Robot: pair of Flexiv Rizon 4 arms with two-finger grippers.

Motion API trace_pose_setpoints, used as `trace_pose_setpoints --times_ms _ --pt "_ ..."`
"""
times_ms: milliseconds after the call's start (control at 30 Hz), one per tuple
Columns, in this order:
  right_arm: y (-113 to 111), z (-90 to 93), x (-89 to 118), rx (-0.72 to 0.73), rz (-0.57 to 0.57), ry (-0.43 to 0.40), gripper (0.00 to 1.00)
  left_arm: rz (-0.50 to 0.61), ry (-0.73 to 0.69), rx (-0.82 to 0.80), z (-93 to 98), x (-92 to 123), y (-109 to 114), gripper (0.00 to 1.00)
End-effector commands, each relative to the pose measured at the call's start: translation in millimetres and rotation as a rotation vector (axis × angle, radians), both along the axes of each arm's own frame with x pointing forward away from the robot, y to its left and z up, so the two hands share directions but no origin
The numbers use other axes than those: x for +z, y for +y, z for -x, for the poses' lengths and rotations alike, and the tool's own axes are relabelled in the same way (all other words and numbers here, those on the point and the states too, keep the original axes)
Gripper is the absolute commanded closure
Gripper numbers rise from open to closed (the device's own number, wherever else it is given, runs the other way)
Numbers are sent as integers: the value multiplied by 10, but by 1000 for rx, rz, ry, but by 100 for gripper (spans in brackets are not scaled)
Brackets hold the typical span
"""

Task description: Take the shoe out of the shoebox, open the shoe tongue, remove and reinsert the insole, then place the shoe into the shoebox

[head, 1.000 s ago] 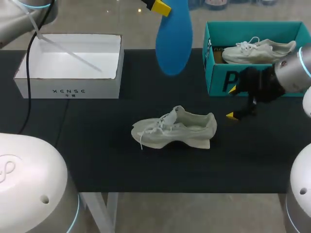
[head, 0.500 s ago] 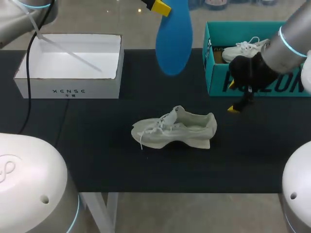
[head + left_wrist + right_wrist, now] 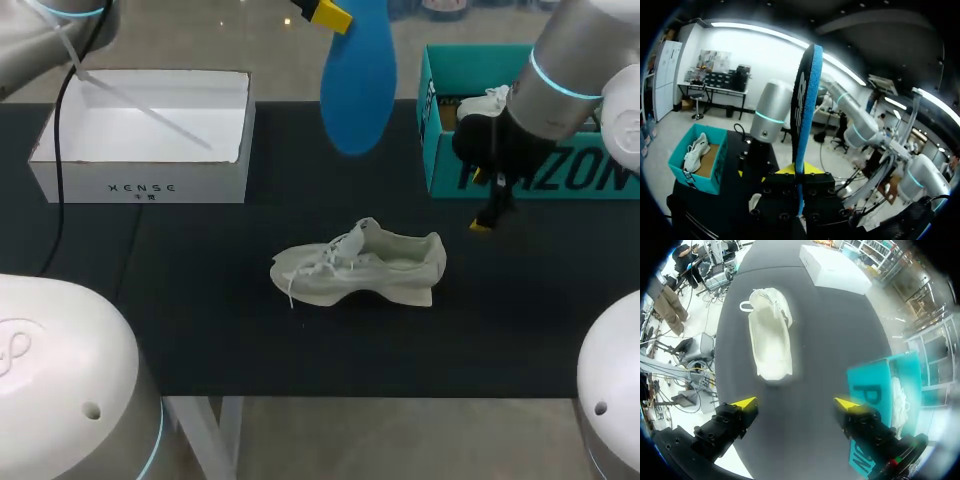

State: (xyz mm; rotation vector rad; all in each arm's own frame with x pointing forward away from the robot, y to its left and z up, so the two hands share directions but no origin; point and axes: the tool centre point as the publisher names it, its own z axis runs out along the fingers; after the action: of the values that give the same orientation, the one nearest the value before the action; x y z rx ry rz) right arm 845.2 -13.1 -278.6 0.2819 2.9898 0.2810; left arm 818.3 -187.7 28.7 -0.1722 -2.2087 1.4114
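A pale grey shoe [image 3: 360, 265] lies on its sole mid-table, toe toward the left. Its blue insole [image 3: 358, 80] hangs high above the table's far edge, pinched at its upper end by my left gripper [image 3: 322, 12]. In the left wrist view the insole [image 3: 802, 110] stands edge-on between the shut fingers of that gripper [image 3: 800, 172]. My right gripper [image 3: 485, 215] hovers in front of the teal shoebox [image 3: 560, 175], right of the shoe. In its own view this gripper [image 3: 795, 403] is wide open and holds nothing, with the shoe [image 3: 770, 340] ahead of it, its opening facing the camera.
The teal shoebox [image 3: 890, 385] holds a second pale shoe [image 3: 490, 102]. An open white box [image 3: 150, 130] sits at the far left of the black table [image 3: 200, 300]. A dark cable hangs along my left arm over the white box.
My right arm has turned and risen a little in front of the teal shoebox, its gripper still open. The left arm and insole have not moved.
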Motion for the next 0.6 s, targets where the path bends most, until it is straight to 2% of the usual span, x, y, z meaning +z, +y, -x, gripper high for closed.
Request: trace_pose_setpoints --times_ms 33,300,600 --pt "22 -22 5 -4 40 11 0 -3 -1 0 4 2 6 100" --pt "22 -22 5 -4 40 11 0 -3 -1 0 4 2 6 100" --pt "22 -22 5 -4 40 11 0 -24 7 42 74 133 73 100"
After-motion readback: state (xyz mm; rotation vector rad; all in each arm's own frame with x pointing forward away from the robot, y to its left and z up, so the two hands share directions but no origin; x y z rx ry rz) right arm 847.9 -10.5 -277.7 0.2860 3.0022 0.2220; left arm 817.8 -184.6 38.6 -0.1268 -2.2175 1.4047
